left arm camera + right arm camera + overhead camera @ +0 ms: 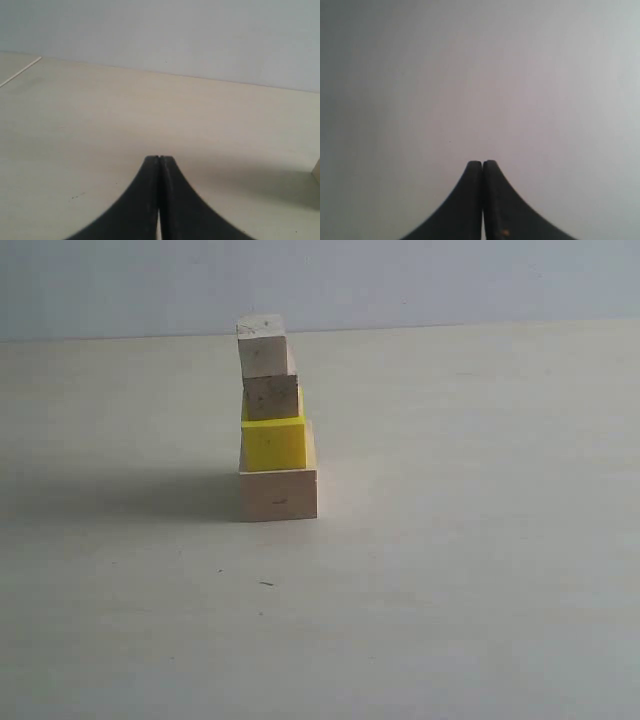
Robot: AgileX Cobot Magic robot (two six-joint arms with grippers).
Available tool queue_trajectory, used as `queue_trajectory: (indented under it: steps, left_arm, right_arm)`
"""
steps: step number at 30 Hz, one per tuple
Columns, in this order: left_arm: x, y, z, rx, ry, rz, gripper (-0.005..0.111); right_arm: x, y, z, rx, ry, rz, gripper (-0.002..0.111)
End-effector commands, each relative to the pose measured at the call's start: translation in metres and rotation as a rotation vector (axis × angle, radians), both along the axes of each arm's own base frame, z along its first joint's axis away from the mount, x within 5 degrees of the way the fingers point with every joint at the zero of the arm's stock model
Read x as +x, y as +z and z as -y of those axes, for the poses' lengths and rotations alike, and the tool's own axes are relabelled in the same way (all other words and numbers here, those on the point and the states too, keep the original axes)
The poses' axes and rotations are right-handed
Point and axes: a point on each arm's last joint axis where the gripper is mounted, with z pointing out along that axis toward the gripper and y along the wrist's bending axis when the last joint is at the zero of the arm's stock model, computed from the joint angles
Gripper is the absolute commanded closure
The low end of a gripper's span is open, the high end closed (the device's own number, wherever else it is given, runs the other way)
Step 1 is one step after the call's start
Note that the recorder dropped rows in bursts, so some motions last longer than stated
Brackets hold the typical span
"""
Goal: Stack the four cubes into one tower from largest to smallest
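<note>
Wood, yellow, wood, wood: the tower (270, 425) is seen standing near the middle of the table (480, 570). The large pale wooden cube (278, 494) is at the base, the yellow cube (273, 444) on it, then the small brownish cube (271, 398), with the smallest pale cube (262, 348) on top. Stacking is judged complete.

Risk: the upper cubes are set off-centre, and the top one looks slightly overhung and twisted to the left. A table knock or a low arm sweep could tip it.

Left gripper (159, 160) and right gripper (482, 162) are both clenched on nothing; neither is seen in the exterior view. A pale corner (317, 172) at the edge of the left wrist view is likely the tower, so that arm is judged the nearer hazard.

Bare tabletop is seen all round the tower. The far table edge is well behind it.
</note>
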Motion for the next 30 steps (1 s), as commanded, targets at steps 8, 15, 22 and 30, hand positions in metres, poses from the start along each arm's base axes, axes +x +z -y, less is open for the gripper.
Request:
queue_trajectory:
  steps: [8,15,22,30]
  left_arm:
    - [-0.0002,-0.0039,-0.0007,0.077,-0.021,-0.016,0.107]
    - [-0.0011,-0.0074,-0.0011,0.091,-0.022,-0.057,0.107]
    - [-0.0011,-0.0074,-0.0011,0.091,-0.022,-0.057,0.107]
    - [-0.0011,-0.0074,-0.0011,0.091,-0.022,-0.057,0.107]
  right_arm:
    - [-0.0019,0.0011,0.0004,0.007,0.004,0.004,0.108]
    - [-0.0019,0.0011,0.0004,0.007,0.004,0.004,0.108]
    - [-0.0019,0.0011,0.0004,0.007,0.004,0.004,0.108]
    - [-0.0019,0.0011,0.0004,0.007,0.004,0.004,0.108]
